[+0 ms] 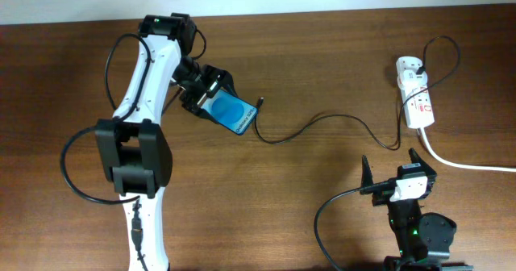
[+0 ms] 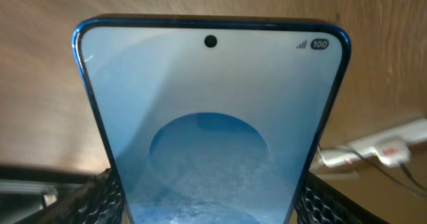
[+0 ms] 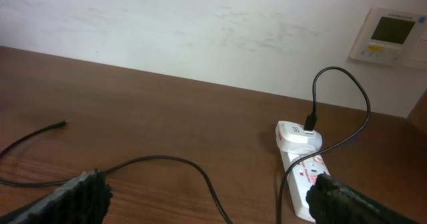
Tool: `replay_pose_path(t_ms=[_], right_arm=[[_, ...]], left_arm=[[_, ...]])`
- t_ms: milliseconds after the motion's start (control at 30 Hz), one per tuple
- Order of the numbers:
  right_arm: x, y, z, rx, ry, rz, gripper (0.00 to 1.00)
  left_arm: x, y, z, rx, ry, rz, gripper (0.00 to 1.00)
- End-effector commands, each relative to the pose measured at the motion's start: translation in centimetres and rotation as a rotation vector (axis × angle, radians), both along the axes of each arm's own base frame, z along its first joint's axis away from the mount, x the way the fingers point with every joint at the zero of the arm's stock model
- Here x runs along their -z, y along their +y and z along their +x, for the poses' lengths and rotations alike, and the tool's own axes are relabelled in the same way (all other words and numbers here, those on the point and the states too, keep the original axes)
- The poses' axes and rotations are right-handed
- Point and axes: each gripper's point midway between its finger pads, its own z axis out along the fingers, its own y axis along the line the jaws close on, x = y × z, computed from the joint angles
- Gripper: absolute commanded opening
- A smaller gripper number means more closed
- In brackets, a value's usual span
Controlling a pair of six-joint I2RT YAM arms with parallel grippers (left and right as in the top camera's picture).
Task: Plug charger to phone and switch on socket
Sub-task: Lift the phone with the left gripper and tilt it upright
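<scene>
- Presumably to present its port, the left jaws clamp one end of the flat, black-edged smartphone with a bright blue screen [image 1: 235,114]. Its free end points at the plug. Whether it rests on the brown wooden table [image 1: 322,45] is unclear.
- Just beside that end lies the small black plug tip [image 1: 260,103] of the long thin black charger cable [image 1: 334,116], not inserted. The port is hidden.
- The right jaws stand wide apart and empty, probably waiting.
- The white elongated power strip [image 1: 416,102] lies far right. Its switch is too small to read.
</scene>
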Motion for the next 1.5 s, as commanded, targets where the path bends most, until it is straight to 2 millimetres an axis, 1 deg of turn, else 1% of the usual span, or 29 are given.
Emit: replay_pose_path(t_ms=[0, 100, 233, 333, 467, 567, 767, 933, 1100, 1200, 1467], right_arm=[[0.3, 0.0, 0.0, 0.002, 0.008, 0.013, 0.98], [0.3, 0.0, 0.0, 0.002, 0.008, 0.013, 0.98], [0.3, 0.0, 0.0, 0.002, 0.008, 0.013, 0.98], [0.3, 0.0, 0.0, 0.002, 0.008, 0.013, 0.98], [0.3, 0.0, 0.0, 0.002, 0.008, 0.013, 0.98], [0.3, 0.0, 0.0, 0.002, 0.008, 0.013, 0.98], [0.3, 0.0, 0.0, 0.002, 0.008, 0.013, 0.98], [0.3, 0.0, 0.0, 0.002, 0.008, 0.013, 0.98], [0.3, 0.0, 0.0, 0.002, 0.008, 0.013, 0.98], [0.3, 0.0, 0.0, 0.002, 0.008, 0.013, 0.98], [0.3, 0.0, 0.0, 0.002, 0.007, 0.012, 0.98]], left_arm=[[-3.2, -2.3, 0.2, -0.045, 0.018, -0.229, 0.00], [-4.8, -3.1, 0.0, -0.046, 0.029, -0.355, 0.00], [-7.0, -3.7, 0.2, -0.057, 0.022, -0.510, 0.00], [-7.8, -3.2, 0.5, -0.094, 0.036, -0.558, 0.00], [-9.8, -2.7, 1.5, -0.152, 0.034, -0.681, 0.00], [-9.8, -2.2, 1.7, -0.163, 0.030, -0.683, 0.00], [-10.3, -2.4, 1.8, -0.170, 0.032, -0.712, 0.00], [-10.2, -2.4, 1.8, -0.169, 0.031, -0.710, 0.00], [-9.5, -2.1, 1.6, -0.160, 0.029, -0.667, 0.00], [-8.0, -1.4, 1.3, -0.139, 0.025, -0.567, 0.00], [-7.6, -1.2, 1.2, -0.136, 0.028, -0.540, 0.00]])
